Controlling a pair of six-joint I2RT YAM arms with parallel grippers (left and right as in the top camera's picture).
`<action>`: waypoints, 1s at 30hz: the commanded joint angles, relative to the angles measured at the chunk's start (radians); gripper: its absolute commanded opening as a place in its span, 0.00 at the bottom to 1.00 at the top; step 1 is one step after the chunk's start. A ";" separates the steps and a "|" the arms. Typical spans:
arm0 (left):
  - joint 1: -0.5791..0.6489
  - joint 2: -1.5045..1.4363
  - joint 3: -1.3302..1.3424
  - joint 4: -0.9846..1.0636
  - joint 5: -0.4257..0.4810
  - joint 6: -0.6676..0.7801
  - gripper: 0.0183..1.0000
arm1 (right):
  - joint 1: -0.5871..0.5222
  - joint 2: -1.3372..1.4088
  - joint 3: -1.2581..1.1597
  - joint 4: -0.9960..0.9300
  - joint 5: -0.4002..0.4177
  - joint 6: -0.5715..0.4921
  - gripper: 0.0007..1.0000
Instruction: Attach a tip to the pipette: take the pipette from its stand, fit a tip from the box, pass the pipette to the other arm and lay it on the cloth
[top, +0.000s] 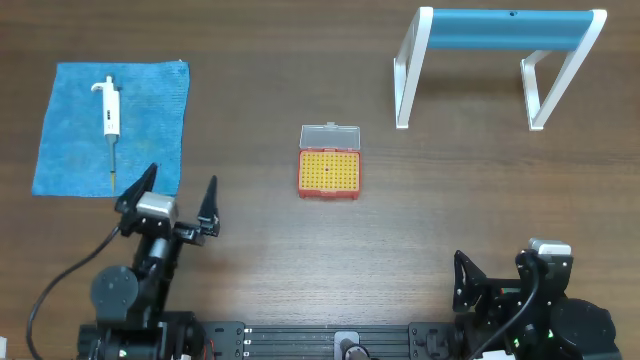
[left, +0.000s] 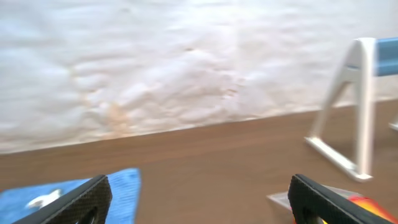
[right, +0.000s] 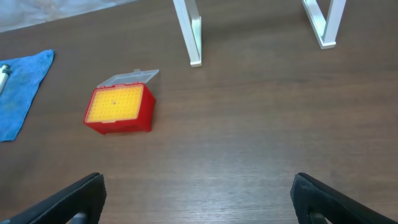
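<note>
pipette (top: 108, 112) flat on the blue cloth (top: 150, 110) at the left side of the table (top: 420, 220), narrow end toward the near edge. just beside the cloth's near right corner, left gripper (top: 182, 176), fingers spread wide, nothing between them. tip box (top: 329, 173) mid-table, well apart from the cloth, clear lid folded back, yellow rack showing. white-and-blue stand (top: 505, 30) toward the far right corner. right gripper (top: 490, 262) at the near right, close to its own base, likewise released, holding nothing.

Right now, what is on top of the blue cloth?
One white plastic pipette lies flat on the blue fabric cloth, with nothing else on it. The strip of cloth beneath the pipette is covered.
</note>
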 joint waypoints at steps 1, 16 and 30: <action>-0.002 -0.077 -0.103 -0.007 -0.134 -0.013 0.92 | -0.005 -0.004 0.000 0.004 0.013 -0.010 0.96; 0.048 -0.106 -0.202 -0.012 -0.134 -0.159 0.92 | -0.005 -0.004 0.000 0.004 0.013 -0.011 0.96; 0.048 -0.106 -0.202 -0.012 -0.134 -0.159 0.92 | -0.005 -0.004 0.000 0.004 0.013 -0.011 0.96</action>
